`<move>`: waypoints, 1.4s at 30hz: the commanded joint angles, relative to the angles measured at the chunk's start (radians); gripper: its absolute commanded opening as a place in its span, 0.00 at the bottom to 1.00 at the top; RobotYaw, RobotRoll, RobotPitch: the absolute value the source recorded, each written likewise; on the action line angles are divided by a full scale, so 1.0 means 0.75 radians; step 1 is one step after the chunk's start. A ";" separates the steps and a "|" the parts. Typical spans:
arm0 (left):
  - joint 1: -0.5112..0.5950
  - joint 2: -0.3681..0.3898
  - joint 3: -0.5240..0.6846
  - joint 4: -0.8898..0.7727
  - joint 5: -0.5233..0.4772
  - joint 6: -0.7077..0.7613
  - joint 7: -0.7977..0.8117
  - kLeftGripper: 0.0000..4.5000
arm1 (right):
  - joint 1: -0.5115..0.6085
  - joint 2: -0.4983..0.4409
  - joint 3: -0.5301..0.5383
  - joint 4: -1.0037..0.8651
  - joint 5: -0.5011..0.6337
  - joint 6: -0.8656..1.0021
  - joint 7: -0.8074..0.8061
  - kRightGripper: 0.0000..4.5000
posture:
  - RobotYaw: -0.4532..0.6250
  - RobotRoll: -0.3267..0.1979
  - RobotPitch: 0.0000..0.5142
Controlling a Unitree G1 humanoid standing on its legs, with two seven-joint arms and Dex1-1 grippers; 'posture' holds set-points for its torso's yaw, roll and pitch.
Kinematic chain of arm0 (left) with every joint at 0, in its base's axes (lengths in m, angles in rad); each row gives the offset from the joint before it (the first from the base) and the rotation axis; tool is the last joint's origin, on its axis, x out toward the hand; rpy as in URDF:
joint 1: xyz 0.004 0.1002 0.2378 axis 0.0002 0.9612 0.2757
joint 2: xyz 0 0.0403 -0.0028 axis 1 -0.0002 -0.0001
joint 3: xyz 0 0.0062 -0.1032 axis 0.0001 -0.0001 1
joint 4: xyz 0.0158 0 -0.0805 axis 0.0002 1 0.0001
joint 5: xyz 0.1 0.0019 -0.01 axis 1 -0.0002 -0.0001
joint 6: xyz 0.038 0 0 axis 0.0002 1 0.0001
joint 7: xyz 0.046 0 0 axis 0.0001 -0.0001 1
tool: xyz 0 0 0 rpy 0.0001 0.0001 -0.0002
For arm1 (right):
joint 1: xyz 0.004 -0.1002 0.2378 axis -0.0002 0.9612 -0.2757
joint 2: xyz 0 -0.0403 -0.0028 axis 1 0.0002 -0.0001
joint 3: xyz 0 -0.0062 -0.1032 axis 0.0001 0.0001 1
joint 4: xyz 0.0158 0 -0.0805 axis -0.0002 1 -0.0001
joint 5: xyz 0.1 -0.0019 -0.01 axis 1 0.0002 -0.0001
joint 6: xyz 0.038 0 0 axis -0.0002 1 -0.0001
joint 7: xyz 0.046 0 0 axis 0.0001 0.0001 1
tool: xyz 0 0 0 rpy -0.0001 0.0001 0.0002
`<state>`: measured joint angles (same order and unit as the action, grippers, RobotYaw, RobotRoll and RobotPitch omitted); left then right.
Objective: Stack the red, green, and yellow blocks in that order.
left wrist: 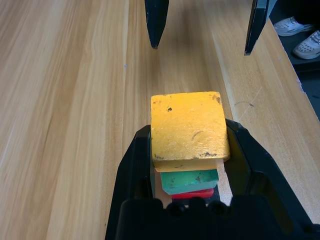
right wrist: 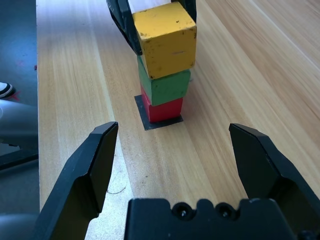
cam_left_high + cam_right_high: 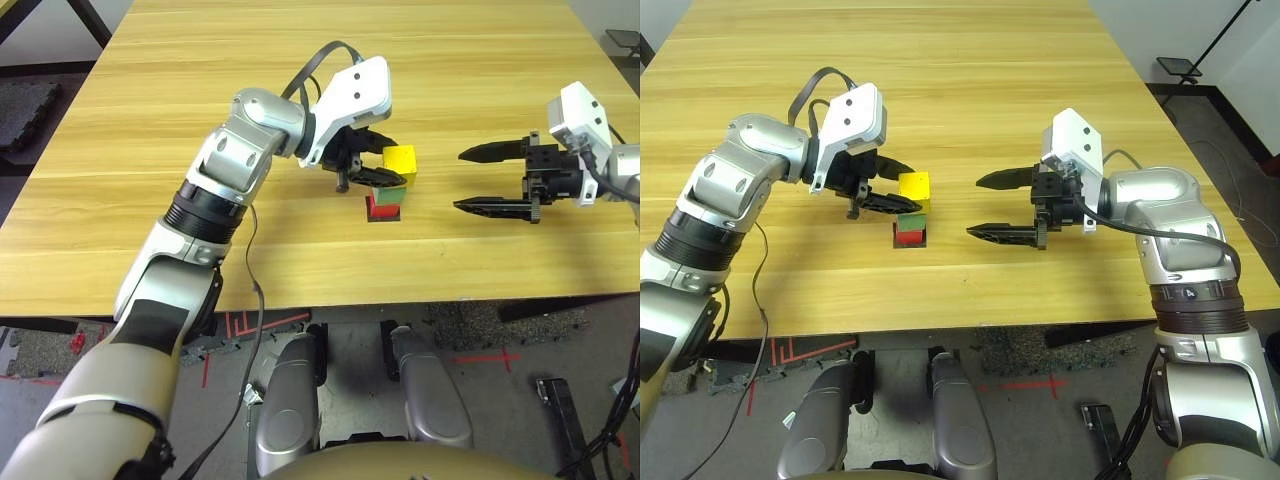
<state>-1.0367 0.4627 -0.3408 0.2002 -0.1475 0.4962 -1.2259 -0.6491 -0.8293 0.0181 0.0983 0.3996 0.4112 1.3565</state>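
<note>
A red block sits on a flat black patch in the middle of the table. A green block rests on the red one, and a yellow block sits slightly skewed on the green one. My left gripper is shut on the yellow block, one black finger pressed against each side. To the right of the stack my right gripper stands open and level with it, pointing at it from a short distance, holding nothing.
The wooden table stretches bare behind and to both sides of the stack. Its front edge runs close below the blocks. A person's shoes show on the floor beyond the table's front edge.
</note>
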 commanded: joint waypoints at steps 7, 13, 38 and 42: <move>0.014 -0.002 -0.014 0.023 0.023 -0.033 -0.007 0.45 | 0.009 0.003 0.000 -0.006 0.006 -0.004 -0.005 1.00 | 0.66 0.82 0.47; 0.014 0.001 -0.019 0.034 0.037 -0.039 -0.010 0.45 | -0.001 0.013 0.005 0.008 0.003 -0.011 -0.005 1.00 | 0.66 0.82 0.47; 0.014 0.018 -0.055 0.010 0.055 0.044 -0.037 0.99 | -0.027 0.032 0.019 0.070 -0.031 -0.058 0.001 1.00 | 0.66 0.81 0.45; 0.013 0.025 -0.060 0.019 0.060 0.043 -0.050 0.99 | -0.036 0.035 0.019 0.078 -0.035 -0.061 0.003 1.00 | 0.66 0.81 0.44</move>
<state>-1.0218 0.4787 -0.3722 0.2088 -0.1120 0.5253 -1.2528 -0.6726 -0.7977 0.0292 0.1574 0.3754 0.3715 1.3522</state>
